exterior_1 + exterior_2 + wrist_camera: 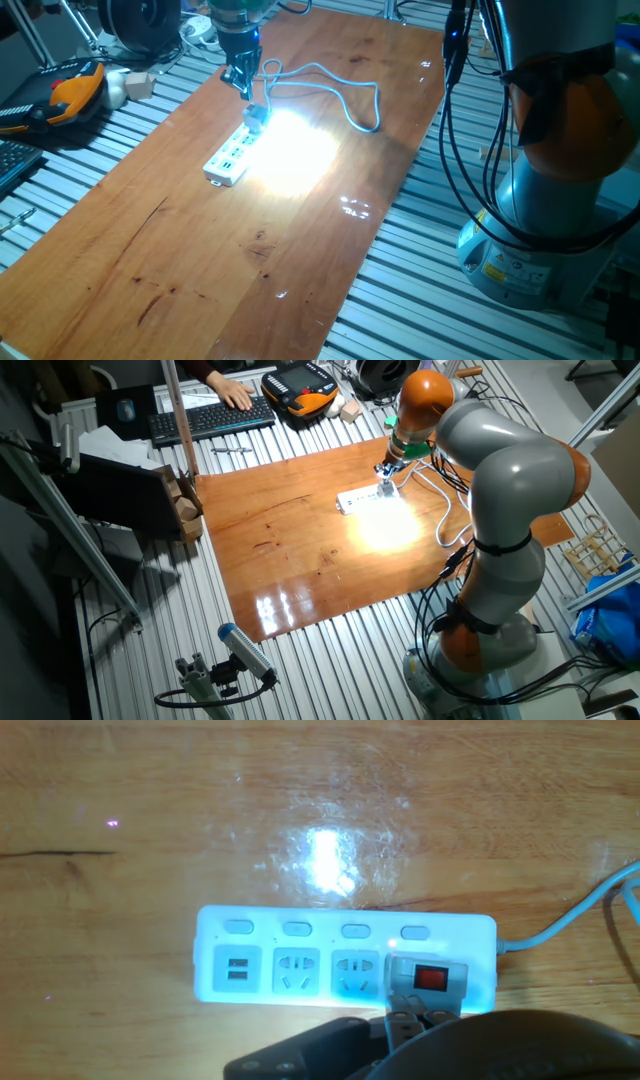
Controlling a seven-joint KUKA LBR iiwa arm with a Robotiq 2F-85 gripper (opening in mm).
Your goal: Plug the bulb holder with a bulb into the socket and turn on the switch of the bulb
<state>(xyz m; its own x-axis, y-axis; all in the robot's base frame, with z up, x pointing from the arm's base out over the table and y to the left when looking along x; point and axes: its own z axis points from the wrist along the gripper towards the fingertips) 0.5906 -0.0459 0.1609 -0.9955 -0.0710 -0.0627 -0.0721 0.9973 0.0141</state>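
The socket, a long white power strip (228,160) (300,935), lies on the wooden table with its cord (340,85) looping away behind. The grey bulb holder (428,982) (255,117) is plugged into the end outlet nearest the cord, and its red switch (430,979) faces up. A bright white glow (290,150) (385,525) spreads over the table beside the holder and swallows the bulb's outline. My gripper (247,92) (387,472) (405,1020) hangs just above the holder with its fingers together, holding nothing.
An orange teach pendant (70,90) and clutter lie beyond the table's left edge. A keyboard (210,418) with a person's hand on it is at the back. The robot's base (540,200) stands off the right edge, with cables hanging. A dark box (130,495) sits at the left.
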